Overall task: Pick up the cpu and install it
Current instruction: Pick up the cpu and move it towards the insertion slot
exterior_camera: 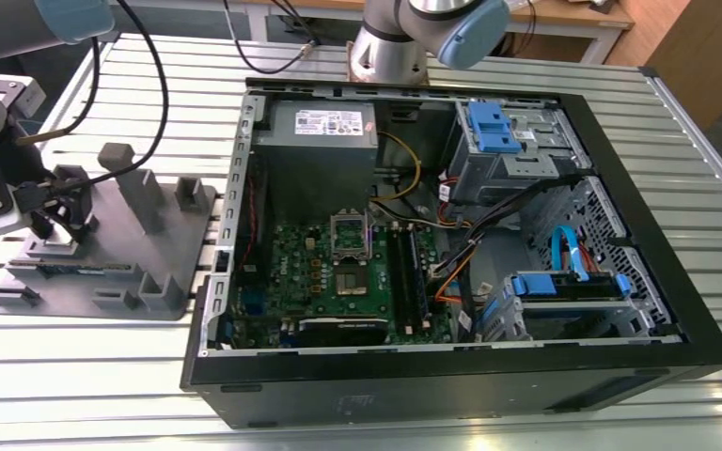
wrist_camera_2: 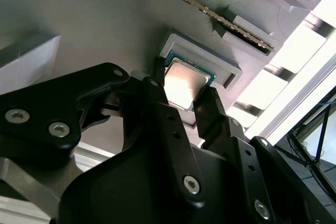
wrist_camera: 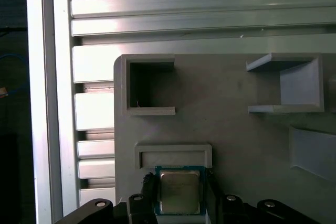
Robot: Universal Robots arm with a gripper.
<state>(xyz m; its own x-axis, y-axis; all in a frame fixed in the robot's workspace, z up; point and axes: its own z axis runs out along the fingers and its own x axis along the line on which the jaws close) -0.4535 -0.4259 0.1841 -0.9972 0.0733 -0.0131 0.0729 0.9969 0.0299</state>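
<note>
The cpu (wrist_camera: pixel 180 191) lies flat in its shallow walled recess on the grey plastic tray (wrist_camera: pixel 231 129), silver top up, so its edges are open to a pinch from either side. My gripper (wrist_camera_2: pixel 185 97) straddles it there, one finger (wrist_camera_2: pixel 157 95) along each opposite edge, jaws narrow and close against the chip; whether they grip it yet I cannot tell. The tray sits on the slatted table (exterior_camera: pixel 336 376) beside the open computer case (exterior_camera: pixel 462 376), whose motherboard socket (exterior_camera: pixel 351 242) stands bare.

A ribbed aluminium table (exterior_camera: pixel 110 376) fills the room's foreground; wooden furniture (exterior_camera: pixel 699 56) stands behind it
</note>
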